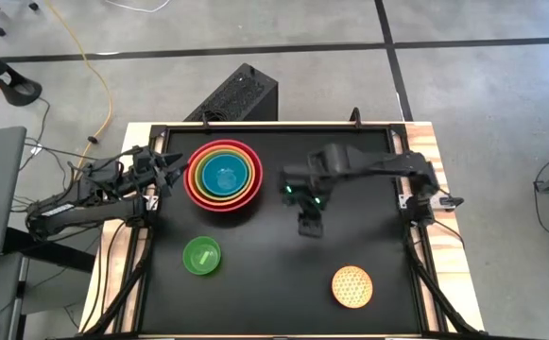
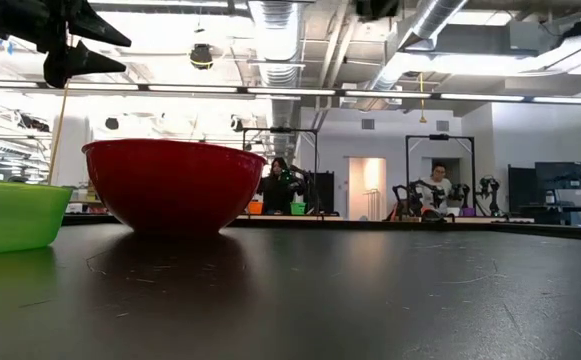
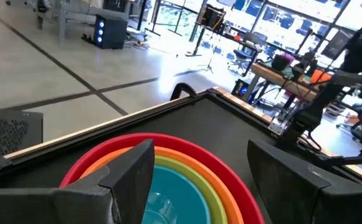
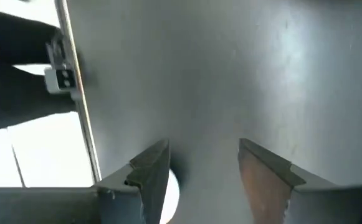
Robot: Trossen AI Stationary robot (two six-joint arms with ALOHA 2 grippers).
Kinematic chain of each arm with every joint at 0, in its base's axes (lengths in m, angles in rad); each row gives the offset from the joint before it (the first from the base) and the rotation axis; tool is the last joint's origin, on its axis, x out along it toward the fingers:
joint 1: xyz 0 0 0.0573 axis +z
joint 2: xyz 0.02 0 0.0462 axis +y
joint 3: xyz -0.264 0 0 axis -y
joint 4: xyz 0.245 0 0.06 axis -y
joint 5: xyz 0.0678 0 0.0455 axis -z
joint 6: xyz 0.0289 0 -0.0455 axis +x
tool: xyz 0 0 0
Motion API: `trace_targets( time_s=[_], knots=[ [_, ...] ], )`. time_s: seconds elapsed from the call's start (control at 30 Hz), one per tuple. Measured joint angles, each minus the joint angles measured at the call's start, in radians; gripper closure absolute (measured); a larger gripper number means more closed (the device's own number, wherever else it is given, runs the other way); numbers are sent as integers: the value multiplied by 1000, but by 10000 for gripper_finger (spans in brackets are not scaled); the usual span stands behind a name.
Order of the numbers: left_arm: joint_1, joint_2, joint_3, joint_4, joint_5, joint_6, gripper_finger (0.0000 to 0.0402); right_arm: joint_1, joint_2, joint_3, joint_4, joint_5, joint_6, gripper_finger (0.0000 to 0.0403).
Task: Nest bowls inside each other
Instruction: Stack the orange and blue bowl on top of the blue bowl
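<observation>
Dark cabled arms, wedge-shaped fingers [image 3: 134, 171]

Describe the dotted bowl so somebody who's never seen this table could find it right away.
Start at the black table and find the big red bowl with three smaller bowls nested inside it, near the far edge. Go diagonally to the opposite near corner, on the right arm's side: the dotted yellow-orange bowl sits there alone. The only other loose bowl is the plain green bowl.

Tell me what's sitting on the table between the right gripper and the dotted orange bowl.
Nothing. In the high view the black tabletop is bare between the open right gripper and the dotted orange bowl.
</observation>
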Motion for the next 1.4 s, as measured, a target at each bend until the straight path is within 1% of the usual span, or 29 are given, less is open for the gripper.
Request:
trace_targets(
  time_s=[0.13, 0.23, 0.43, 0.53, 0.63, 0.77, 0.9, 1.07, 1.27, 1.4],
  knots=[
    [0, 0, 0, 0, -13, -26, 155, 117, -112, -178, 33, 46, 136, 200],
    [0, 0, 0, 0, -30, -46, 155, 208, -213, -356, 84, 69, 276, 200],
    [0, 0, 0, 0, -83, -79, 155, 361, -377, -719, 311, 116, 616, 200],
    [0, 0, 0, 0, -93, -98, 155, 415, -420, -858, 405, 121, 755, 200],
    [0, 0, 0, 0, -107, -125, 155, 459, -434, -961, 449, 130, 859, 200],
    [0, 0, 0, 0, -108, -161, 155, 512, -427, -1056, 476, 146, 943, 200],
    [0, 0, 0, -1, -127, -207, 155, 547, -422, -1136, 577, 146, 951, 200],
    [0, 0, 0, -18, -153, -259, 155, 568, -423, -1203, 702, 148, 952, 200],
    [0, 0, 0, -82, -171, -351, 155, 567, -423, -1282, 824, 207, 957, 200],
    [0, 0, 0, -98, -171, -370, 155, 567, -422, -1319, 867, 222, 957, 205]
  ],
)
